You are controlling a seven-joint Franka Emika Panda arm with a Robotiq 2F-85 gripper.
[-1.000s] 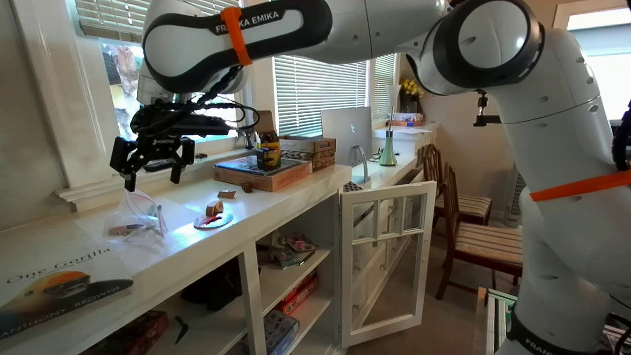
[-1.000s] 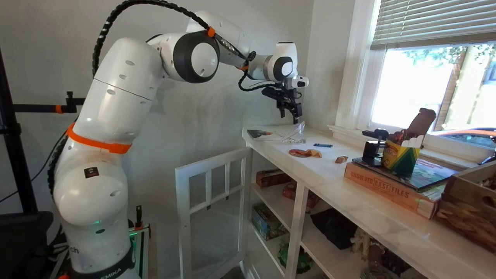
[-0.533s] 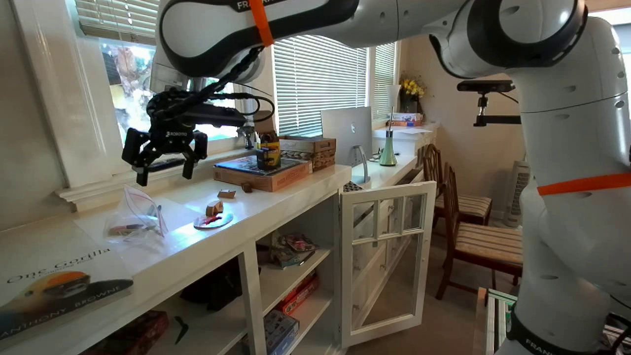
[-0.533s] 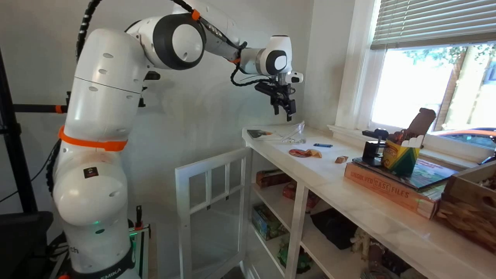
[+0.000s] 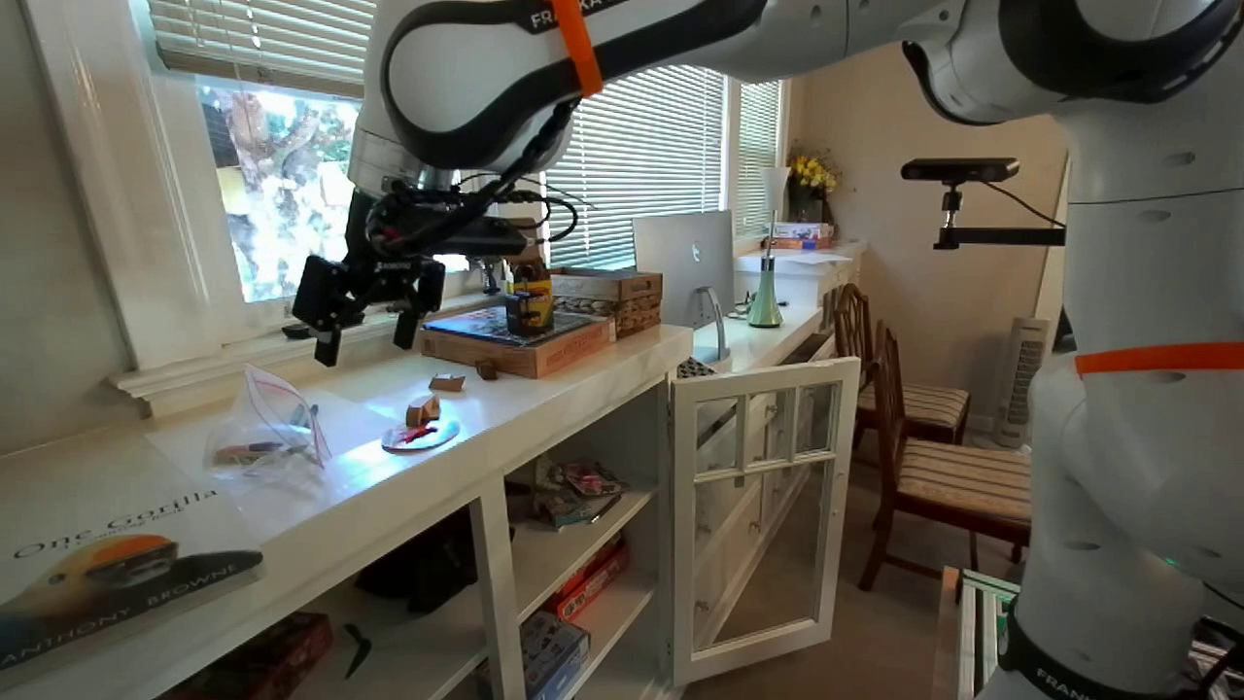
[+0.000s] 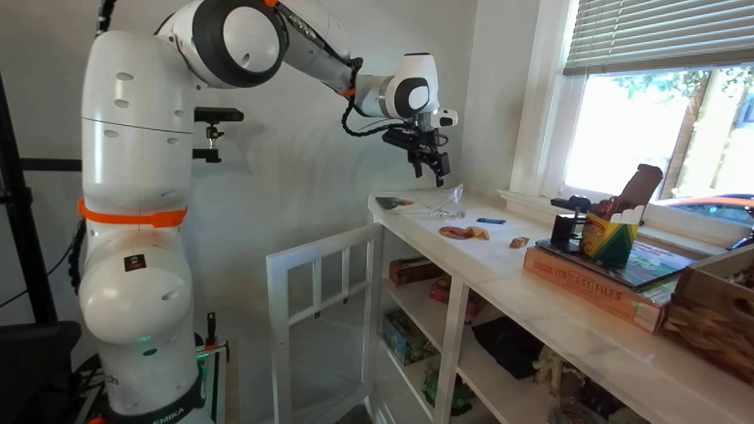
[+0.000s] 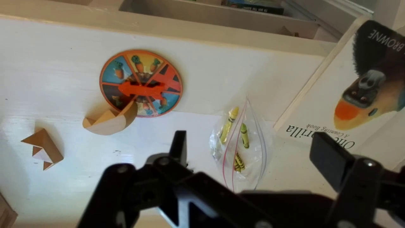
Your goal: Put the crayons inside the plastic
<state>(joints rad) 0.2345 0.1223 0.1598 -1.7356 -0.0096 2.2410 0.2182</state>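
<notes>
Some bare counter [image 7: 218, 76] separates the plastic bag [image 7: 253, 147] from its front edge.

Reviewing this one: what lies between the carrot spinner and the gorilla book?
The clear plastic bag, with crayons inside; the wrist view shows it.

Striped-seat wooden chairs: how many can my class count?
2, both in an exterior view: the nearer chair, beyond the open cabinet door; the farther chair, partly hidden behind the nearer one. More could be hidden.
</notes>
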